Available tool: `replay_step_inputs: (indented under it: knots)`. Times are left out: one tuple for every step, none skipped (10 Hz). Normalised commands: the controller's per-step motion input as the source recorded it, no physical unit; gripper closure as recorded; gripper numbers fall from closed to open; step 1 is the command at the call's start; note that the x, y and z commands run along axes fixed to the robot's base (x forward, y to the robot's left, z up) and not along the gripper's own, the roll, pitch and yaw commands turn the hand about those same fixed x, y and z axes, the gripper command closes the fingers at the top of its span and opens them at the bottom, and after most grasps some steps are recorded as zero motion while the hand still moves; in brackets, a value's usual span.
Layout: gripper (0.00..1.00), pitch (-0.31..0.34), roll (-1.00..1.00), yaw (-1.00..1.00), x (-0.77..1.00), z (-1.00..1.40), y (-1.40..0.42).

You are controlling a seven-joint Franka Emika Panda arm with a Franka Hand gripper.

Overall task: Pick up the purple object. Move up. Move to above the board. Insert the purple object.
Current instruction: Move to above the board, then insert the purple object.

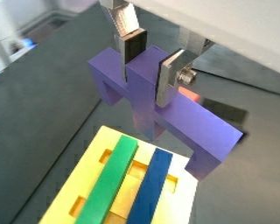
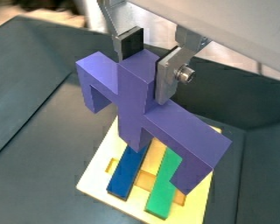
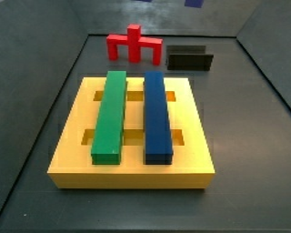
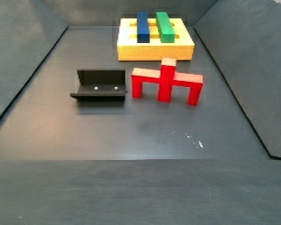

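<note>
In both wrist views my gripper [image 1: 150,74] [image 2: 150,63] is shut on the raised middle stub of the purple object [image 1: 178,118] [image 2: 149,109]. Its wide bar hangs below the fingers, in the air over the board [image 1: 78,188] [image 2: 101,166]. The board is a thick yellow block that holds a green bar [image 1: 113,179] and a blue bar [image 1: 152,188] in its slots. Both side views show the board [image 3: 75,127] [image 4: 154,53]. The gripper appears in neither, and only small tips of the purple object show at the top edge of one.
A red piece [image 3: 134,45] [image 4: 167,83] of like shape stands on the dark floor beyond the board's end. The black fixture [image 3: 191,59] [image 4: 99,86] sits beside it. Low dark walls ring the floor.
</note>
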Motion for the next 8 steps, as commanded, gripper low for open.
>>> replay_step_inputs:
  knots:
    - [1.00,0.198,0.03,1.00,0.06,0.03,-0.03]
    - [1.00,0.233,0.04,0.97,0.07,0.03,-0.03]
    - [1.00,0.215,0.05,0.63,0.07,0.03,-0.03]
    - [1.00,0.194,0.05,0.38,0.08,0.03,-0.03]
    - [1.00,0.000,0.00,0.00,0.00,0.00,0.00]
    - [1.00,0.000,-0.12,0.00,0.00,-0.08,-0.05]
    - [1.00,0.000,-0.30,0.03,0.00,-0.04,-0.11]
    - [1.00,0.000,-0.39,0.09,0.00,-0.08,-0.27]
